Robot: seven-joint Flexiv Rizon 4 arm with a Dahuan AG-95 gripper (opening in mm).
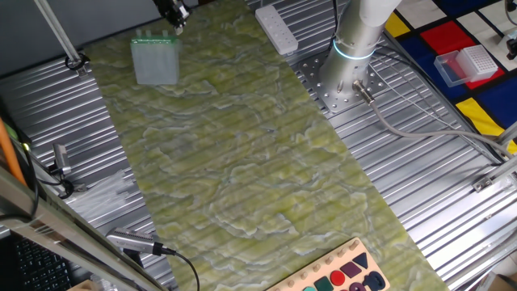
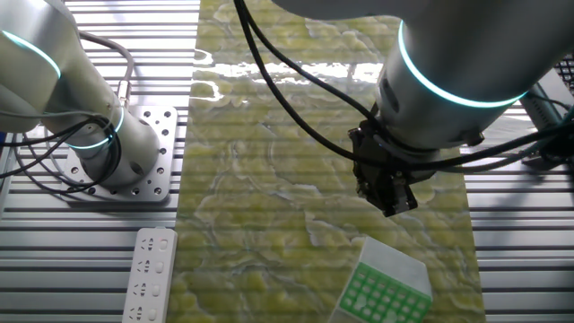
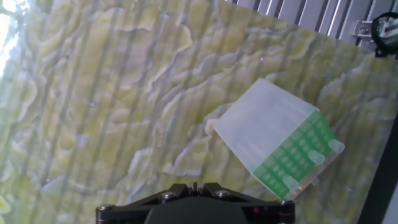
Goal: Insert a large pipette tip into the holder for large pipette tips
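The holder for large pipette tips (image 1: 155, 58) is a small box with a green gridded top and pale translucent sides, standing on the green marbled mat at the far left. It also shows in the other fixed view (image 2: 386, 289) and in the hand view (image 3: 280, 140). In the hand view three pale tips (image 3: 317, 157) stick out of its green top. My gripper (image 2: 392, 199) hangs above the mat a short way from the holder, not touching it. It also shows in both fixed views (image 1: 175, 18). In the hand view my gripper (image 3: 194, 185) has its jaws closed together. I see no tip between them.
A white power strip (image 1: 276, 30) lies by the mat's far edge, next to the arm's base (image 1: 354, 44). A clear box with a white gridded top (image 1: 467, 65) stands on the coloured mat at right. A wooden shape board (image 1: 343, 275) lies at the mat's near end.
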